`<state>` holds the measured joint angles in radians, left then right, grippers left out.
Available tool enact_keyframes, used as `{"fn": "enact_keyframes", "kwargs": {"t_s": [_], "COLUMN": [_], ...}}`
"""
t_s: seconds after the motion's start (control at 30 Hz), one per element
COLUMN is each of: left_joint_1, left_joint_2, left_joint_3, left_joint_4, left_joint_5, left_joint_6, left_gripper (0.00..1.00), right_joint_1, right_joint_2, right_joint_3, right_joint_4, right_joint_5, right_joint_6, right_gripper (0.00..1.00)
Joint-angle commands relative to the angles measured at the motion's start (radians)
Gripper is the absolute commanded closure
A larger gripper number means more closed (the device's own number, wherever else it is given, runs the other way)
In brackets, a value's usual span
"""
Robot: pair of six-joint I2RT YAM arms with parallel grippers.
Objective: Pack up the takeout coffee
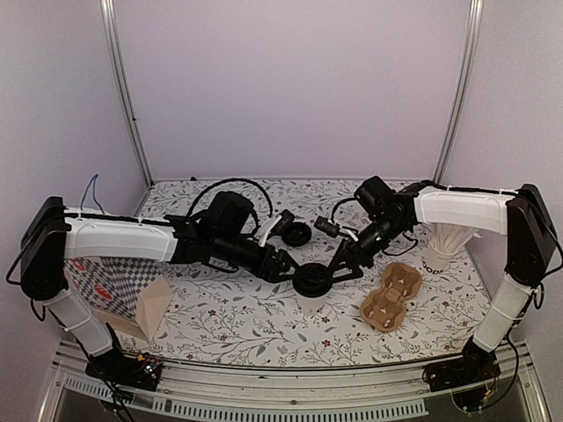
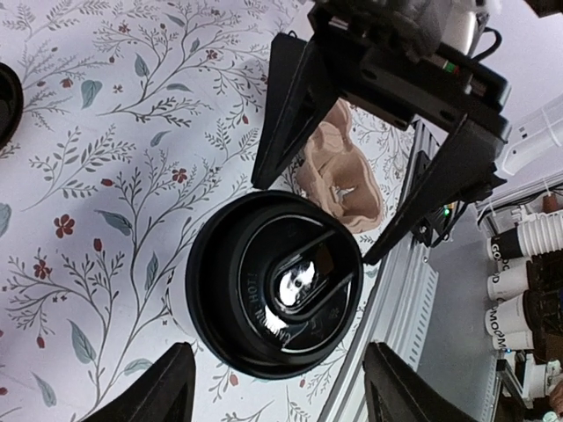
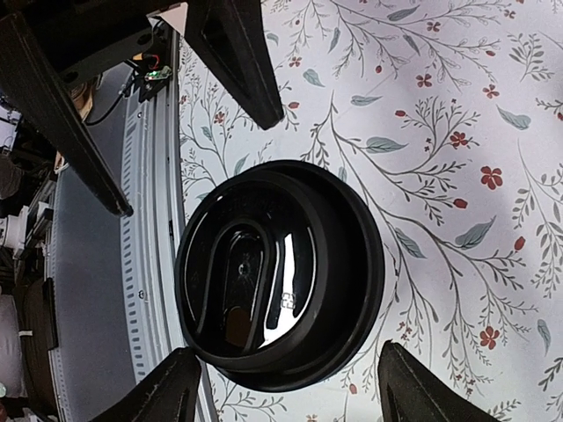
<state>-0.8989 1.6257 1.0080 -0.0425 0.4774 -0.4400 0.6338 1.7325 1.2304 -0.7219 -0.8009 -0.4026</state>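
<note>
The takeout coffee (image 1: 312,281) is a white cup under a round black lid, standing on the floral tabletop between both arms. In the left wrist view its lid (image 2: 277,286) lies just beyond my left gripper (image 2: 281,396), whose fingers (image 2: 163,387) stand wide apart and clear of the rim. My right gripper (image 3: 286,396) faces the same lid (image 3: 277,272) from the opposite side. It too is open, one finger (image 3: 158,391) close to the rim. From above, the left gripper (image 1: 295,268) and right gripper (image 1: 339,266) flank the cup.
A brown moulded cup carrier (image 1: 391,297) lies right of the coffee, also seen as the carrier (image 2: 343,180). A white cup of sticks (image 1: 440,251) stands at the far right. A loose black lid (image 1: 297,233) lies behind. A brown paper bag (image 1: 154,308) with a checkered face sits at the left.
</note>
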Motion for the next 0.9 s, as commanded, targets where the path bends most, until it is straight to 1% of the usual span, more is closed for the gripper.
{"fn": "enact_keyframes", "kwargs": {"t_s": [0.0,0.2,0.53,0.6,0.7,0.87], "left_joint_1": [-0.010,-0.010,-0.011,-0.009,-0.010,-0.008], "left_joint_2": [0.057,0.136,0.212,0.223,0.234,0.249], "left_joint_3": [0.072,0.124,0.130,0.129,0.124,0.111], "left_joint_4": [0.017,0.022,0.026,0.026,0.027,0.027], "left_joint_5": [-0.024,-0.028,-0.005,-0.002,0.003,0.019], "left_joint_6": [-0.016,-0.029,-0.035,-0.034,-0.034,-0.030], "left_gripper": [0.32,0.35,0.44,0.46,0.47,0.51], "right_joint_1": [-0.005,-0.025,-0.053,-0.058,-0.064,-0.073], "right_joint_2": [-0.040,-0.036,-0.026,-0.017,-0.001,0.027], "right_joint_3": [0.040,0.026,0.020,0.022,0.022,0.021], "right_joint_4": [-0.019,-0.010,0.008,0.008,0.012,0.023], "right_joint_5": [0.053,0.064,0.015,-0.002,-0.009,-0.009], "right_joint_6": [0.007,0.017,0.034,0.039,0.045,0.060], "right_gripper": [0.27,0.29,0.38,0.41,0.49,0.57]}}
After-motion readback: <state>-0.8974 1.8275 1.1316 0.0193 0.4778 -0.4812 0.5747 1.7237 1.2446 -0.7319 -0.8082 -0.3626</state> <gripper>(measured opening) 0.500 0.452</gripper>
